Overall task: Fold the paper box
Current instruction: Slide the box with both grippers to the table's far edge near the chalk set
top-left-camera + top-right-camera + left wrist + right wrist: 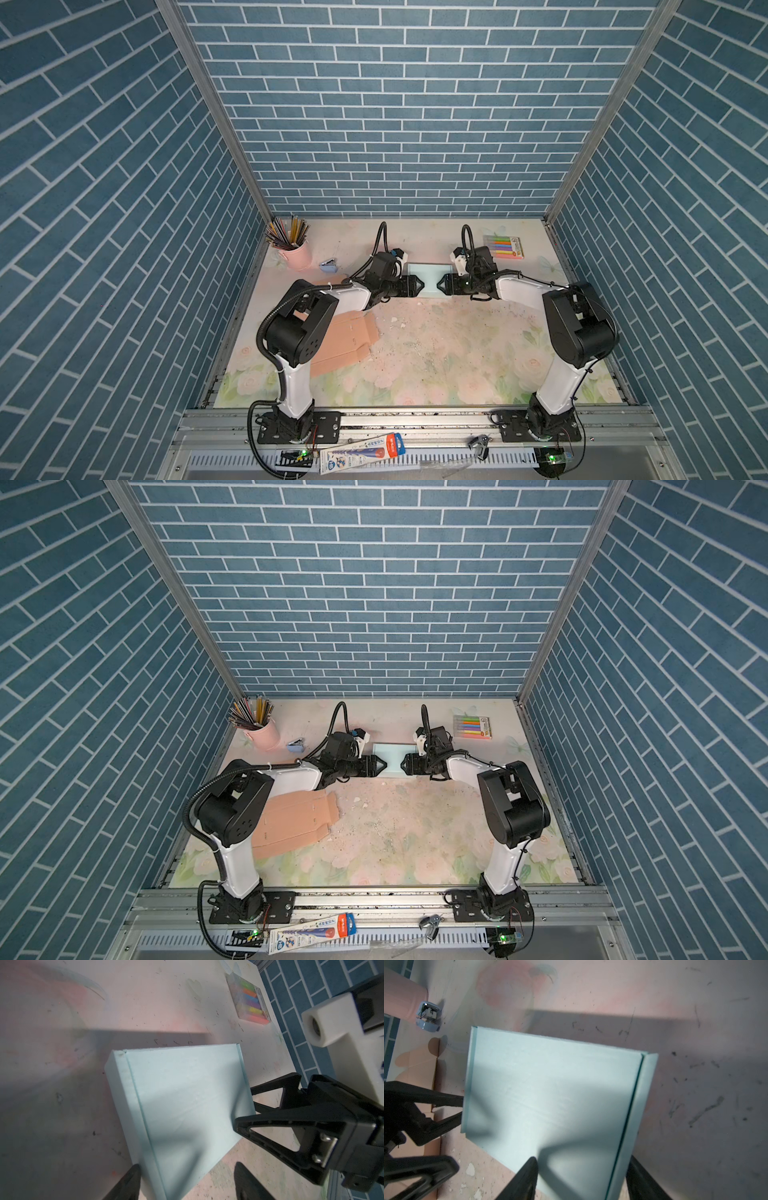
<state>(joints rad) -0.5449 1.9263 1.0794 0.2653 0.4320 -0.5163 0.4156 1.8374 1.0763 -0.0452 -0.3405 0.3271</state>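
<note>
Both are gripping: left end effector (420, 286) and right end effector (439, 286) hold opposite ends of the pale blue paper box (429, 275), which is closed and held up off the tabletop (436, 345), toward the back middle.

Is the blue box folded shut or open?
Shut. The box shows a flat lid across its top, with side walls turned down along both edges. No flap stands up in either wrist view.

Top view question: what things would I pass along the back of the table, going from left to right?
pink pencil cup → blue stapler → light blue box → marker pack
</note>
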